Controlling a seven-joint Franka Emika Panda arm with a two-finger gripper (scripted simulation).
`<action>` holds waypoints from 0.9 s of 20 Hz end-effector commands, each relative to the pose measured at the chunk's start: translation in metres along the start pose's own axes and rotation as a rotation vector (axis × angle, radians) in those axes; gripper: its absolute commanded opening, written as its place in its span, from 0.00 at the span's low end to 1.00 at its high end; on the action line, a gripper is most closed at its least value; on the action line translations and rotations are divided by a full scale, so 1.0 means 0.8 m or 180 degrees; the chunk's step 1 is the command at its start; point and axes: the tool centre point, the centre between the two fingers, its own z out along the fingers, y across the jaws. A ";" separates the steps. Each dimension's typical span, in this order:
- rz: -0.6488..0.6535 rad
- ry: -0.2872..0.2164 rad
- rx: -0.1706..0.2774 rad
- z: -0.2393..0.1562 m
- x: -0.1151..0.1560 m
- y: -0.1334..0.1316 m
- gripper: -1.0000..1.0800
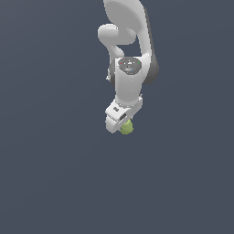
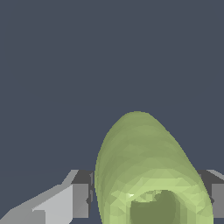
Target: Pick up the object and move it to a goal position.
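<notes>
Object [image 1: 127,127]: small yellow-green matte lump, sitting at the tip of the tool [image 1: 119,124], partly hidden by the white finger housing in the exterior view. In the wrist view, fills the lower middle as a tall rounded dome [image 2: 146,175] with a darker hollow near its base, flanked on both sides by grey finger pads [image 2: 80,200], each close against its flanks. Tool pinching the object, jaws closed in on it from either side. Arm [image 1: 130,45] white, descending from the top of the exterior view, wrist bent downward, dark band along its edge toward the exterior view's right. Surroundings: one flat, uniform slate-blue field [image 1: 50,173] in both views, no seam, edge or shadow; cannot tell whether counter or backdrop, nor whether the object touches anything below.
</notes>
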 end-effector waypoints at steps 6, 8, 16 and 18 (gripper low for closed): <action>-0.0001 0.0002 0.0001 -0.085 0.006 0.050 0.00; -0.0001 0.0002 0.0001 -0.107 0.008 0.064 0.00; 0.0000 -0.0002 0.0000 -0.169 0.015 0.104 0.00; 0.0001 -0.0003 -0.0001 -0.179 0.016 0.110 0.00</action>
